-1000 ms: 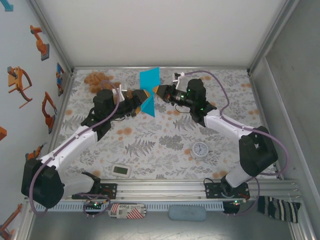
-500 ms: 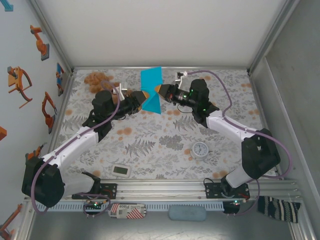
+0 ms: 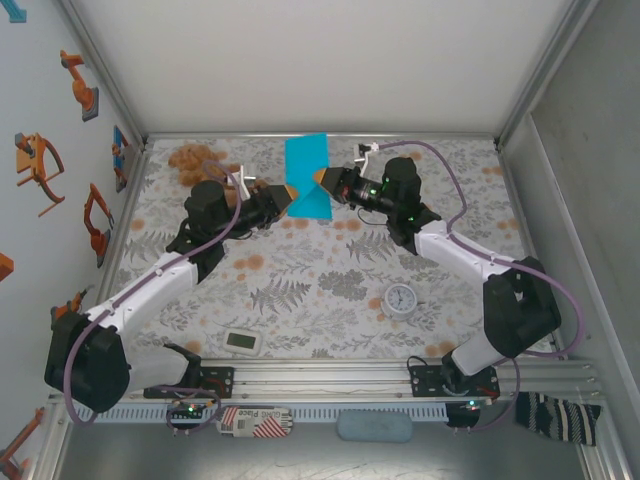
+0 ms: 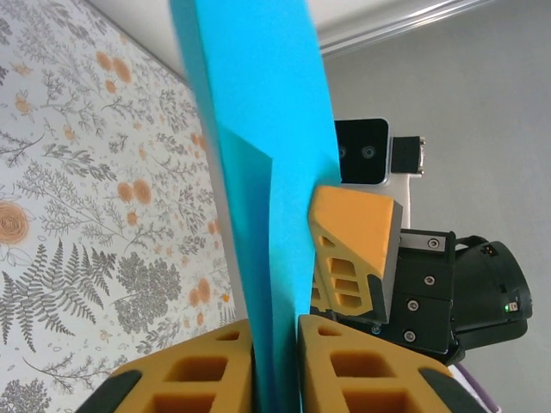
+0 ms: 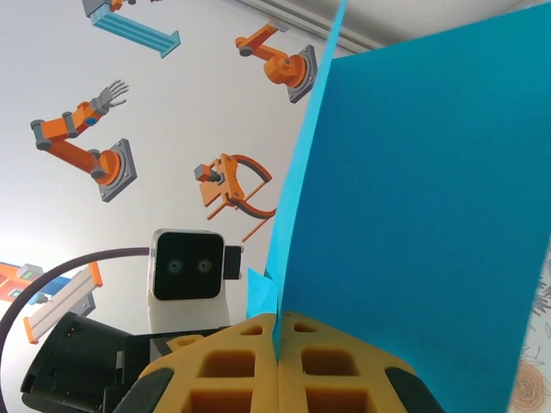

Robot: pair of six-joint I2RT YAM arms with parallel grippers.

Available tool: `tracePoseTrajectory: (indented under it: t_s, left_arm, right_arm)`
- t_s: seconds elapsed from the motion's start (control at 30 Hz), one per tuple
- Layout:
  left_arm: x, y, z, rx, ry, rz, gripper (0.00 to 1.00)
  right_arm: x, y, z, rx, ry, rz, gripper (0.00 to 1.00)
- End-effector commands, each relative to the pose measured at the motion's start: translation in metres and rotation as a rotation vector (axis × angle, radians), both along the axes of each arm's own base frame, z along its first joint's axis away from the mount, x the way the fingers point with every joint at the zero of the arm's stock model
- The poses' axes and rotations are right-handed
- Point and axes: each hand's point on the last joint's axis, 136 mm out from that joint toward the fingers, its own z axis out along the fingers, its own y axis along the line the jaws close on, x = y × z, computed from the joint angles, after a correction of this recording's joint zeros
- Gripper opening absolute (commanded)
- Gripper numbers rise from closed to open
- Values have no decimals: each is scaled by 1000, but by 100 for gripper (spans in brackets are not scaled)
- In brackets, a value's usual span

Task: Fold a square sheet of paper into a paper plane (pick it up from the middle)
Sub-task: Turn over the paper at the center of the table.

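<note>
**Sheet lifted and barely folded; no plane yet.**
The square sheet of paper stood upright in the air above the table, near the middle of its far edge. The left gripper was closing on its lower edge and the right gripper was clamped on it from the opposite side. It looked doubled over once. I judged the nose and wing creases all remained to do.

One blue paper sheet, two grippers, one clock, one gadget, seemingly one teddy bear.
</note>
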Motion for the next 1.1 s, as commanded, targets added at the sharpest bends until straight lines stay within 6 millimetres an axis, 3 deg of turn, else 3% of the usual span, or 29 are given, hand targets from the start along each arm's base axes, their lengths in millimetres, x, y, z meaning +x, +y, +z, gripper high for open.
tracePoseTrajectory:
  t_s: [0.0,0.17,0.27,0.43,0.53,0.7,0.83,0.93,1.07]
  left_arm:
    - [3,-1,12,-3,-55,-17,16]
    - [11,-1,5,13,-44,-20,10]
    - [18,1,-4,28,-29,-15,9]
    - [29,9,-33,141,19,4,7]
    - [30,23,-63,344,64,34,6]
    - [26,66,-98,839,57,117,6]
    - [23,91,-104,1237,-6,150,7]
    - [26,100,-107,1409,-15,174,7]
    - [35,97,-113,1549,-26,182,7]
  right_arm:
    - [-4,-6,4,-3,-11,4,11]
    - [1,-17,-6,-63,2,-38,21]
    - [4,-28,-13,-117,14,-85,33]
    - [10,-62,-43,-293,60,-216,44]
    - [9,-89,-59,-430,72,-319,46]
    - [3,-127,-73,-601,71,-449,47]
    - [-1,-148,-74,-683,67,-525,47]
    - [-3,-161,-70,-723,63,-576,47]
    - [-8,-179,-66,-763,53,-647,47]
